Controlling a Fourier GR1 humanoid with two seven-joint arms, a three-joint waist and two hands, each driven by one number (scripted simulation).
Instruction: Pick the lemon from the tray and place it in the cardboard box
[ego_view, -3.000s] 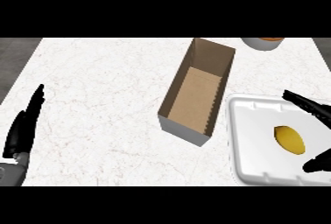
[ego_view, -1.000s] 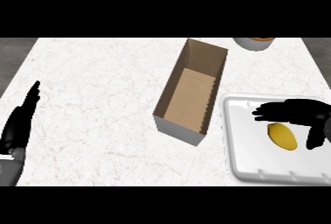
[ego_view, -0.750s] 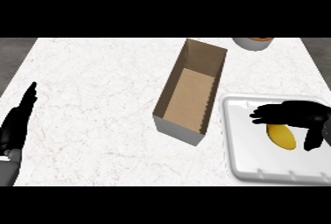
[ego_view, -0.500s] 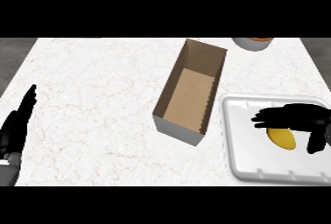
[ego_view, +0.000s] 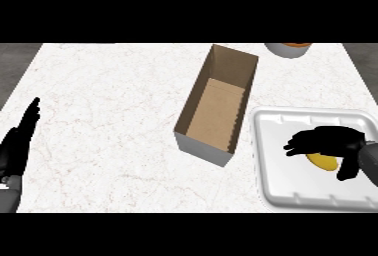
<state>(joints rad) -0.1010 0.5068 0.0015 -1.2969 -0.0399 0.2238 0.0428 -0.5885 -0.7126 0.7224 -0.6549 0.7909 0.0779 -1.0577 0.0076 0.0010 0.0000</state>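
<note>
The right hand (ego_view: 328, 142) has moved in from the tray's right edge, where it was three seconds ago with the lemon in plain sight. It now sits lower over the fruit than it did half a second ago and hides more of it. Its fingers (ego_view: 295, 147) stretch out to the left over the lemon's top, and the thumb hangs down on the right, so the hand is still open above the fruit. The lemon (ego_view: 322, 161) still lies in the tray, right of its middle, with only a yellow sliver showing under the palm.

The left hand (ego_view: 19, 145) has stayed at the view's left edge, flat and open with straight fingers pointing up the counter, holding nothing. The box, tray and bowl have not shifted.

There is one lemon, one tray, one box, one bowl and two hands.

The tray (ego_view: 275, 186) is white and square with rounded corners, a raised rim and a smooth, foam-like surface. Just beside its left edge stands the cardboard box (ego_view: 218, 107), long and narrow, open on top, with brown walls, a tan floor and a pale grey outer face at its near end. The counter (ego_view: 111, 100) is white stone with faint grey veins. At the top edge, well apart from the tray, a round grey bowl (ego_view: 286, 49) shows something orange inside.
</note>
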